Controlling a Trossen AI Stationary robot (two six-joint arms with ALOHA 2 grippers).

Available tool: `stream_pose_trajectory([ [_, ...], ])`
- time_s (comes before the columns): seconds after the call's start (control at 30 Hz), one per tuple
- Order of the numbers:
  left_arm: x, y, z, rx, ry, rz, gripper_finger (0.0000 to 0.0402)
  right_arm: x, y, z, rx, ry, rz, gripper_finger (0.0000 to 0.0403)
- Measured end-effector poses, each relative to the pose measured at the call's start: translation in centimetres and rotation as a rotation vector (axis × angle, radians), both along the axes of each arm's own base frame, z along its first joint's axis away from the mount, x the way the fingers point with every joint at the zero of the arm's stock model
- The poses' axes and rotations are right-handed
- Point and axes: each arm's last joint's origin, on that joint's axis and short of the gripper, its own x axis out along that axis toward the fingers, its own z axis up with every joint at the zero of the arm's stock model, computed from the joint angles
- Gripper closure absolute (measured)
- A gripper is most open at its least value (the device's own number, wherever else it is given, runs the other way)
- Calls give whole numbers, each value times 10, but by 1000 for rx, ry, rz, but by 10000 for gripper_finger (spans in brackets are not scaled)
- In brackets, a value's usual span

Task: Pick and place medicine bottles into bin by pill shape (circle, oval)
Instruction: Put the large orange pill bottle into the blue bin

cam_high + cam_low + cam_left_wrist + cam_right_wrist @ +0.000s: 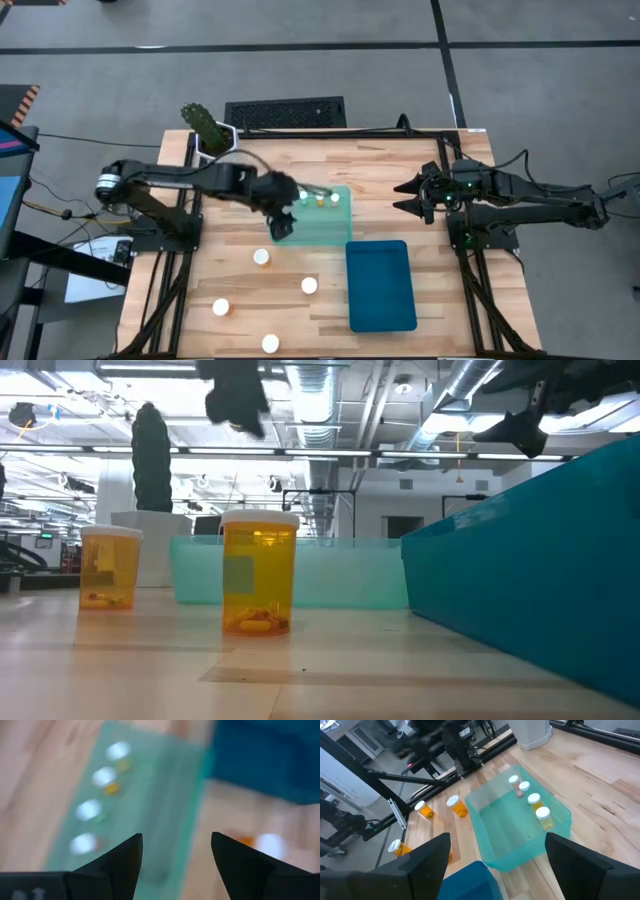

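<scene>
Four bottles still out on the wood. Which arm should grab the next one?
Left, probably. Its hand hangs open and empty over the light green tray, close to the nearest loose bottle. The right hand waits open at the table's right side, with the dark blue tray between it and the bottles.

This place looks like a robotics lab inside a big industrial hall. In the low view, bare ventilation ducts (330,400) and long strip lights (60,410) run under an open ceiling. The high view shows a grey concrete floor (300,60) with dark tape lines, a wooden table (400,170) on a black metal frame, loose cables (70,140) and a screen (8,190) beside it.
</scene>
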Motion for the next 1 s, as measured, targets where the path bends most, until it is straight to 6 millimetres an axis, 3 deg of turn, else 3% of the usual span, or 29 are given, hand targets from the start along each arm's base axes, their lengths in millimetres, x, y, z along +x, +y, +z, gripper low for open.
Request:
stream_pose_trajectory([
  [0.23, 12, -65, 7, 68, -204, -128, 172, -1, 0, -3, 4, 28, 0, 69],
  [0.43, 29, -103, -21, 86, -185, -191, 149, -2, 1, -5, 10, 59, 7, 69],
  [0.73, 54, -133, -86, 80, -12, -295, 78, -2, 7, -7, 11, 72, 55, 69],
  [1.0, 51, -146, -91, 103, -5, -308, 78, -1, 11, -6, 11, 70, 85, 69],
])
